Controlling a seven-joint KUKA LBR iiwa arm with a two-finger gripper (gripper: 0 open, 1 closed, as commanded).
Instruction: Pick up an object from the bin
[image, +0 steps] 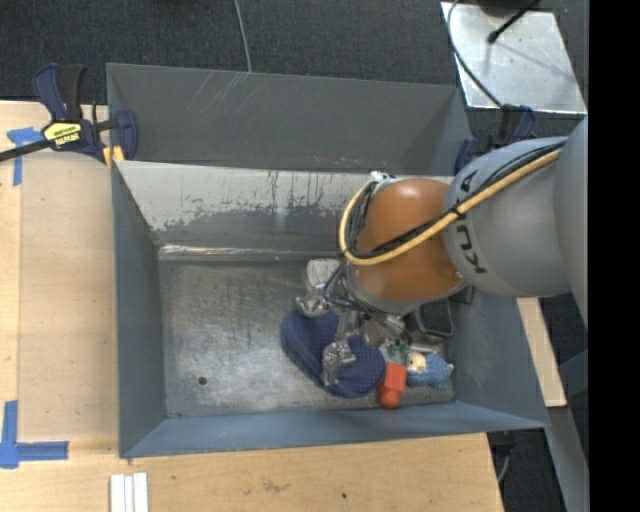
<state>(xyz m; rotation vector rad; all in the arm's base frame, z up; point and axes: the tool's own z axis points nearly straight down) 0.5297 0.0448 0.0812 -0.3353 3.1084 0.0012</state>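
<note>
Low right in grey metal bin (136, 300): hand (338, 358) down on dark blue cloth bundle (302, 342), grip cannot be told. Red-orange piece (392, 386) just beside. Bin floor scuffed; dark flooring (300, 40) beyond.

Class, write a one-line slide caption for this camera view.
Gripper low over a dark blue cloth beside a red piece in the bin.

A dark blue soft thing (303, 345), rumpled like a cloth pouch, is lying on the floor of the grey bin (215, 330), right of the middle and close to the near wall. It is slumping in loose folds, its rounded left edge resting flat on the bare metal.
</note>
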